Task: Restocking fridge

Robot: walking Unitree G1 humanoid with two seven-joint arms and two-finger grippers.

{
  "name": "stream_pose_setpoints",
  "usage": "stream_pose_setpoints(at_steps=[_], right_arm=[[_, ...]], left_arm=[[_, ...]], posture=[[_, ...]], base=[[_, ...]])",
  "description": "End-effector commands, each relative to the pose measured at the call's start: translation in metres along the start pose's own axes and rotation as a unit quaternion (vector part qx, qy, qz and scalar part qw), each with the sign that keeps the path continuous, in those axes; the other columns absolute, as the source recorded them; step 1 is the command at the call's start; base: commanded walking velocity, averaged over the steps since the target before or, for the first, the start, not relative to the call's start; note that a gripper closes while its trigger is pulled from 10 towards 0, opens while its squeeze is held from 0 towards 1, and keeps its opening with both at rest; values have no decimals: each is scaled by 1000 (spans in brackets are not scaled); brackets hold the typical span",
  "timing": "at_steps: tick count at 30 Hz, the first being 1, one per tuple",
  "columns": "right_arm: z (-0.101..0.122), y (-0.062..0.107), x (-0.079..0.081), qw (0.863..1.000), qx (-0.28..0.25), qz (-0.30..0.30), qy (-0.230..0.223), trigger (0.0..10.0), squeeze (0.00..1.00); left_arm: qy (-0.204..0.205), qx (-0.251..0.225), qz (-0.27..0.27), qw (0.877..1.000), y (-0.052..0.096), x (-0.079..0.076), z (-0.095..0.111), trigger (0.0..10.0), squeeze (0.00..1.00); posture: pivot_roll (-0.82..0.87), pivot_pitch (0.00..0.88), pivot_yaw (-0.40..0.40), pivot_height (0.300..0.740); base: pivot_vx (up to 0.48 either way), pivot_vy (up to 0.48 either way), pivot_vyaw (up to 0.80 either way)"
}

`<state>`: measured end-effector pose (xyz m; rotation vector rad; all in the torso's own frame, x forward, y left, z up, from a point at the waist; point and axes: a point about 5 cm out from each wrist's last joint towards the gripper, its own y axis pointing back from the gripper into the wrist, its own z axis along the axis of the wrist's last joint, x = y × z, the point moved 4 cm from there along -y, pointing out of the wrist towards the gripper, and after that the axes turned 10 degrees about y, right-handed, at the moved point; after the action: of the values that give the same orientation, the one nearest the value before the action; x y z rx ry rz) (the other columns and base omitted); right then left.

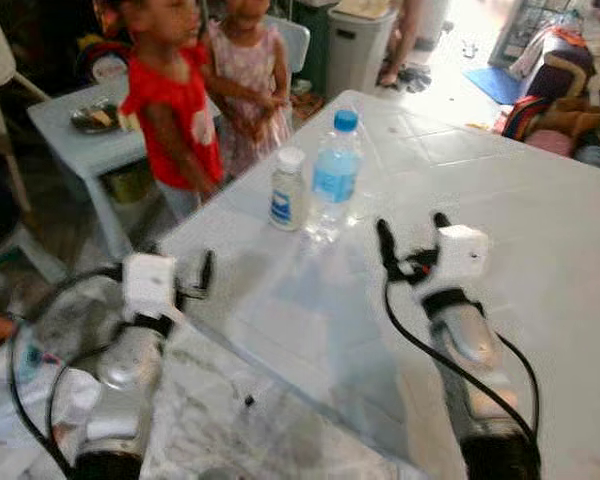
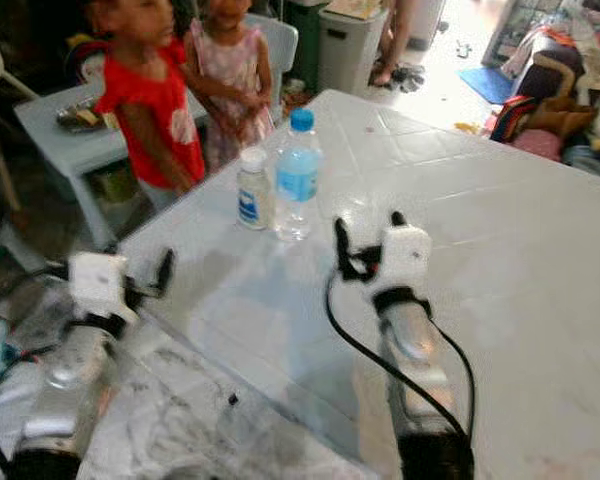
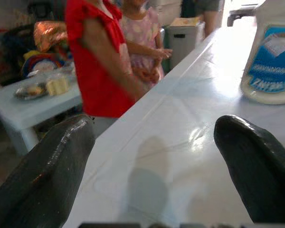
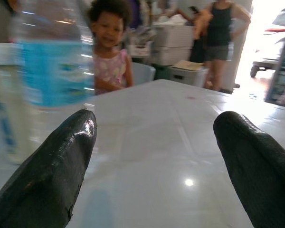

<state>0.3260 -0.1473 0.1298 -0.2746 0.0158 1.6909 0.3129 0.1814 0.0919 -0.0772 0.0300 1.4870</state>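
A clear water bottle with a blue cap and blue label stands on the white tiled table, close to its left edge. Beside it on the left stands a small white bottle with a white cap. My right gripper is over the table, open, a short way in front and to the right of the water bottle. My left gripper hovers open at the table's left edge, short of the white bottle. Nothing is between either pair of fingers.
Two children stand at the table's far left corner, close to the bottles. Behind them is a low pale-blue table with a plate of food. A grey bin and piled clothes are farther back.
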Motion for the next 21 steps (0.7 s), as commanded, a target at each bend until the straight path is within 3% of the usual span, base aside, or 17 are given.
stream_pose_setpoints(at_steps=[1,11,16,21], right_arm=[[-4,3,-5,1000,7,-7,7,10000,0],[6,-6,-1,1000,-12,16,13,10000,0],[16,-20,-3,999,-27,31,17,10000,0],[33,-45,-4,995,-54,72,38,10000,0]], left_arm=[[5,1,-12,1000,1,-7,-2,10000,0],[3,3,-9,1000,4,-4,-2,10000,0],[-7,10,-5,1000,10,2,-3,10000,0],[-33,16,0,999,17,15,1,10000,0]], posture=[[-25,0,-10,740],[-15,0,-6,740],[-3,21,3,740],[35,63,2,740]], base=[[0,0,0],[0,0,0],[0,0,0],[0,0,0]])
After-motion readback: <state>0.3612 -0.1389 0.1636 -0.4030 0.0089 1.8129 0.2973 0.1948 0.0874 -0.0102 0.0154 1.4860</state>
